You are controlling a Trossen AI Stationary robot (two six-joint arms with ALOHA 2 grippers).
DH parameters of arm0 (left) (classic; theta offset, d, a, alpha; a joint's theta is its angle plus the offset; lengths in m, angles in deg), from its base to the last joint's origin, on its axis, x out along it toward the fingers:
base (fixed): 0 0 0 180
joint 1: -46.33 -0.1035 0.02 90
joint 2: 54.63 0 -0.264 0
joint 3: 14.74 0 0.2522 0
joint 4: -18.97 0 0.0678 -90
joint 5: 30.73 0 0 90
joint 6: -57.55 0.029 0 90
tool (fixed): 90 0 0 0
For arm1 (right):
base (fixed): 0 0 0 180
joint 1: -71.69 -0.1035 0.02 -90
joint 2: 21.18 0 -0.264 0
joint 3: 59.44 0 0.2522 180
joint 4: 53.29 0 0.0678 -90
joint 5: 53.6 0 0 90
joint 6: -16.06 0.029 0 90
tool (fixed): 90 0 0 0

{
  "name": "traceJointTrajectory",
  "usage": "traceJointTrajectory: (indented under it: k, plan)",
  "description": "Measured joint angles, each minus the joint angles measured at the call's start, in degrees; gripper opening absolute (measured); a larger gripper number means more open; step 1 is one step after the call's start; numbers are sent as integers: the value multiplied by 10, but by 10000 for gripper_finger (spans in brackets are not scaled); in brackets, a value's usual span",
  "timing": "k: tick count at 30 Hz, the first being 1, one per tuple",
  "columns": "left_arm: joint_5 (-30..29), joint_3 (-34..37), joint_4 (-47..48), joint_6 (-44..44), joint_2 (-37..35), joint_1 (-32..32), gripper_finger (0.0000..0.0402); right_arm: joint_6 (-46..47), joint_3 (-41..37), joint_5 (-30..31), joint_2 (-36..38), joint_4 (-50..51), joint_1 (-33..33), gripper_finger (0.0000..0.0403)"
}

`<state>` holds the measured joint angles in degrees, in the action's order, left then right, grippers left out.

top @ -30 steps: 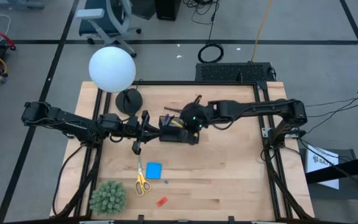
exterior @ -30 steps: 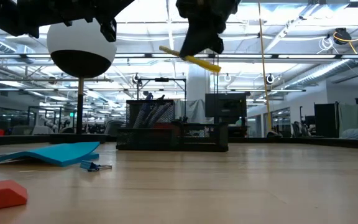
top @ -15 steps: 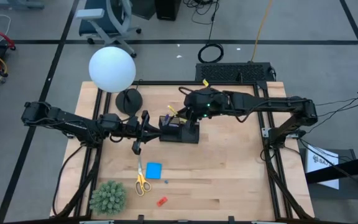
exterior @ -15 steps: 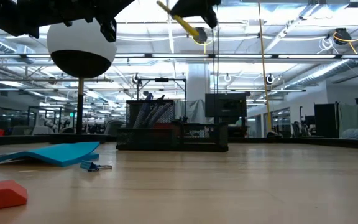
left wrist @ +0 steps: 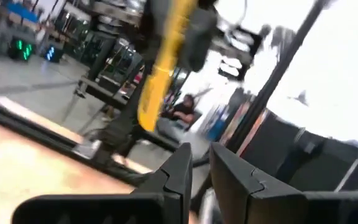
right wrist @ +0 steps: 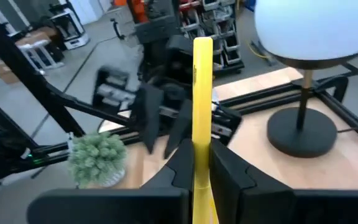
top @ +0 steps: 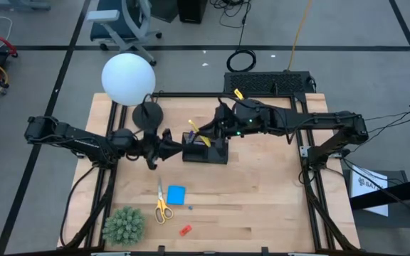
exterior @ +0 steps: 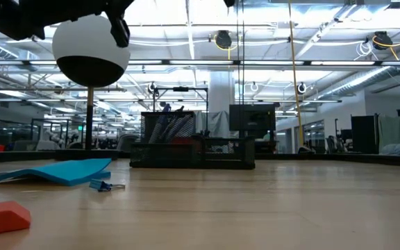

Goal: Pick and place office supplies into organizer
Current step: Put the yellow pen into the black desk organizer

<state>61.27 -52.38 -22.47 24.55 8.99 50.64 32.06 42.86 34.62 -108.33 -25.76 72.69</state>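
My right gripper (top: 218, 126) hangs high over the black organizer (top: 206, 151), shut on a yellow pen (right wrist: 202, 93). The pen also shows in the left wrist view (left wrist: 163, 68). My left gripper (top: 168, 144) hovers just left of the organizer, fingers close together with nothing between them. On the near half of the table lie the yellow-handled scissors (top: 161, 206), the blue note pad (top: 176, 195) and the red piece (top: 185, 230). In the low view the organizer (exterior: 193, 142) stands on the table with dark pens upright in its taller section. There my left gripper partly shows at the top left, and my right one is above the picture. My right gripper pinches the yellow pen between its two fingers at the lower part of its barrel (right wrist: 202, 163). The pen lies across the fingers, and it sticks out on both sides of them. It is lifted clear, above the organizer.
A lamp with a white globe (top: 128, 78) and round black base (top: 148, 114) stands at the far left, close to my left arm. A green spiky plant (top: 124, 225) sits at the near left corner. A small clip (exterior: 106, 185) lies beside the note pad. Bare wood spreads to the right.
My right gripper has risen with the yellow pen, drifting slightly toward the table's far side, and both have left the top of the low view. The pen tipped more steeply on the way up. My left gripper has rolled about its wrist, staying beside the organizer.
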Motion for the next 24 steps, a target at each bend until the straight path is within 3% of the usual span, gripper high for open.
traceJointTrajectory:
  k: [5, 14, 24]
  plan:
    - [-20, 0, -61, -115, 0, -1, 63, 10, 0, -13, 4, -3, -14, 21]
    - [-52, 0, -81, -154, 0, 0, 63, 13, 0, -14, 6, -22, -26, 21]
    - [-58, 0, -82, -74, 0, 0, 63, 28, 0, -13, 5, -20, -26, 22]
